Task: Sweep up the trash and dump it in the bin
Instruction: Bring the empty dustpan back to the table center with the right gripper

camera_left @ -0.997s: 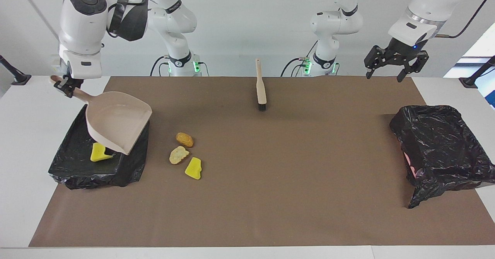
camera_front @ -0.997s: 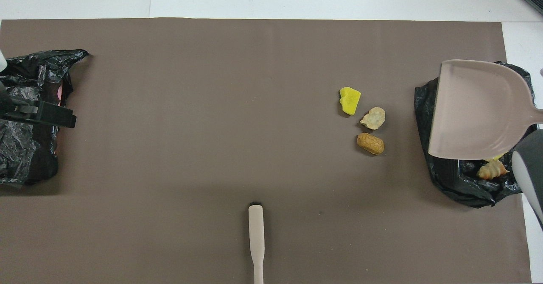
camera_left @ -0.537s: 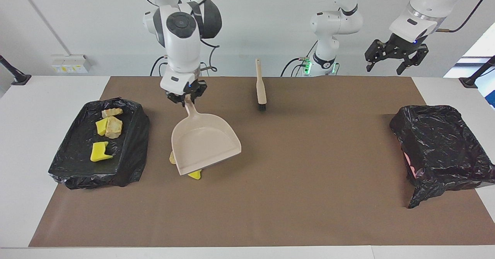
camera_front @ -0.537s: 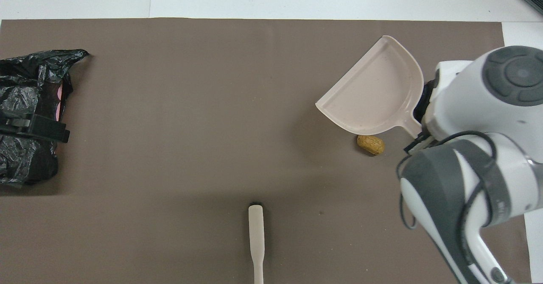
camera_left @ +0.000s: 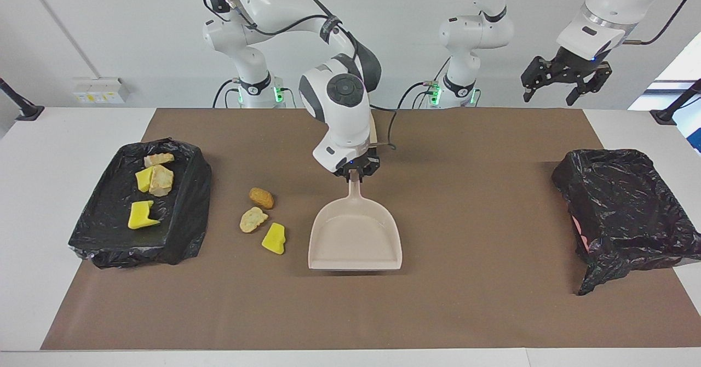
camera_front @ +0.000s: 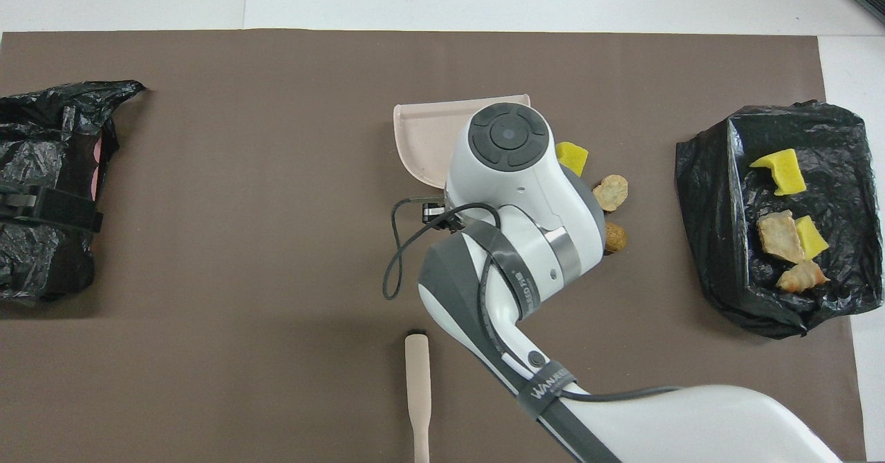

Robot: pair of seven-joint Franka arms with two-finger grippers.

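Mid-worktop (camera_left: 350,312), above the brown mat, the beige dustpan (camera_left: 355,239) is moving through the air w/ its handle pointing toward the robots and its open lip facing away from them. The right claw (camera_left: 357,171) is clenched on the tip of that handle, which keeps the pan steady & angled. It looks low to the mat; can't tell if the lip is fully flat.

Just beside the pan, toward the right arm's end, lie 3 loose bits of trash: a yellow chunk (camera_left: 274,239), a pale flat lump (camera_left: 253,219) and a golden-brown lump (camera_left: 261,197) nearest the robots. Clustered close, so prob. one sweep takes them all. Pan mouth isn't turned at them though, so it likely needs re-aiming.

Four more scraps already lie in the black-lined bin (camera_left: 181,235) at the right arm's end: 2 yellow, 2 tan. So the job looks over half done.

The brush (camera_front: 417,394) lies on the mat close to the robots, unheld; mostly hidden by the right arm in the facing view. Left claw (camera_left: 567,76) hangs released, up in the air over the left arm's end, waiting – prob. the one to fetch the brush. A 2nd black-bagged bin (camera_left: 624,208) sits under it; contents can't be seen.
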